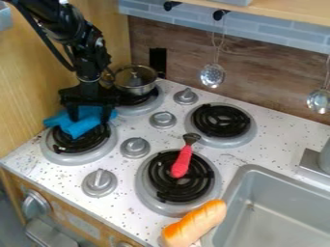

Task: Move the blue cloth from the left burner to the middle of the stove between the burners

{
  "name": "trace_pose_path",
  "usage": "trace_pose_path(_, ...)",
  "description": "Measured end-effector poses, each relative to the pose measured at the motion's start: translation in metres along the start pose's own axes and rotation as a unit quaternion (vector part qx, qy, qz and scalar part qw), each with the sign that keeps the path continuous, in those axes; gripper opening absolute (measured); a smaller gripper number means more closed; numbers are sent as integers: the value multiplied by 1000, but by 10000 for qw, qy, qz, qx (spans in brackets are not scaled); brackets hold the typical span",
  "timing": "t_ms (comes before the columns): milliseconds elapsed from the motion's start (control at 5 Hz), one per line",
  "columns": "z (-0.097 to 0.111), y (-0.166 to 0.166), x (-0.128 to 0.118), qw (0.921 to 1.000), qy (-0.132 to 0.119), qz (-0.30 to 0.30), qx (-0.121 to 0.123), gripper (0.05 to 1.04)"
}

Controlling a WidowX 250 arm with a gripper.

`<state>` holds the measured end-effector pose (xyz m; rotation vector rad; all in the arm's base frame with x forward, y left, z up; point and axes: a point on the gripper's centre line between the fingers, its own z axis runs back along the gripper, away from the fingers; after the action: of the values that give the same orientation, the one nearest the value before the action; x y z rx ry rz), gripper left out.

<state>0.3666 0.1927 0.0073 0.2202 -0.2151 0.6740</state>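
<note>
On the left of the worktop [118, 208], the black robot arm [61, 24] hangs above the nearer left burner [82, 146]. The pincer [89, 114] points downward, its fingers apart. Directly beneath it lies the blue cloth [78, 126], partly between the fingertips and covering the burner's rear portion. Its long axis runs roughly across the view, approximately in line with the finger spread (the irregular folds limit precision). Surface: bright blue, bunched, creased; one corner hangs toward the coil's front.
</note>
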Motion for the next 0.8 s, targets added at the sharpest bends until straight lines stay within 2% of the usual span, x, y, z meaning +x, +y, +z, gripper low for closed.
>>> trace_pose_path(200, -3, -1, 3, 10000, 37, 1, 31, 974)
trace_pose_path(600, -7, -3, 3, 10000, -20, 73, -31, 455)
trace_pose_path(800, -7, -3, 2, 10000, -15, 58, -43, 256)
